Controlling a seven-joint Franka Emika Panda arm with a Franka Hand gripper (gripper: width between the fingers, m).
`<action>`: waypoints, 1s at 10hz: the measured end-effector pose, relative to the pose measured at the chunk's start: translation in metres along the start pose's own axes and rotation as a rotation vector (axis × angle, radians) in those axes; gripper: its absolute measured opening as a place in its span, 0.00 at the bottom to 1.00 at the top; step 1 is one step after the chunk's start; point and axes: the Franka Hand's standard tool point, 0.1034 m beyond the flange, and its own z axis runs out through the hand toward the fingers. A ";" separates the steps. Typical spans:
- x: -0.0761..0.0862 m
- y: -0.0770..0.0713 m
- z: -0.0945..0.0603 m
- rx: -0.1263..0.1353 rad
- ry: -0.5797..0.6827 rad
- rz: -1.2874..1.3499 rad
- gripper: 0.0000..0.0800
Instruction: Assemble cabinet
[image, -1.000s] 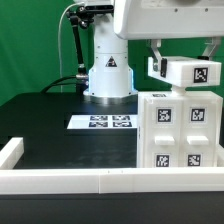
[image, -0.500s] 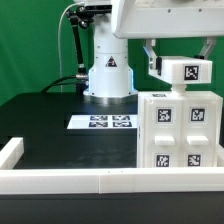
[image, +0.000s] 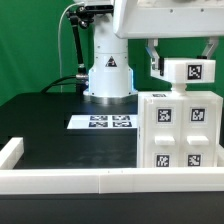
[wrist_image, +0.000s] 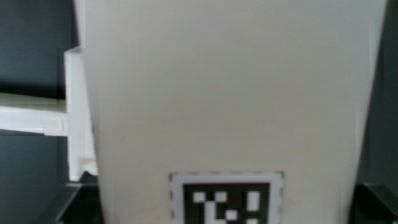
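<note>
Green backdrop and black desk (image: 50, 135) frame the claw (image: 184, 58), clenched on a small tagged block (image: 190, 72) whose long axis lies level, with the cabinet (image: 180, 130) directly beneath, close under the block.

Table (image: 50, 125) free; cabinet (image: 180, 130) blocks ext. view's right.

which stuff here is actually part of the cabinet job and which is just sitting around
Part of the job:
- large white plastic cabinet box with square black-and-white tags
- small white tagged block, held over the box by the gripper

Just lying about:
- thin flat white marker board
- low white border rail
- black table under it all
</note>
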 end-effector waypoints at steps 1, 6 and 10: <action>0.001 0.000 0.000 0.000 0.009 0.000 0.70; -0.003 -0.001 0.000 -0.001 0.035 0.000 0.70; -0.003 -0.006 0.006 -0.002 0.032 -0.005 0.70</action>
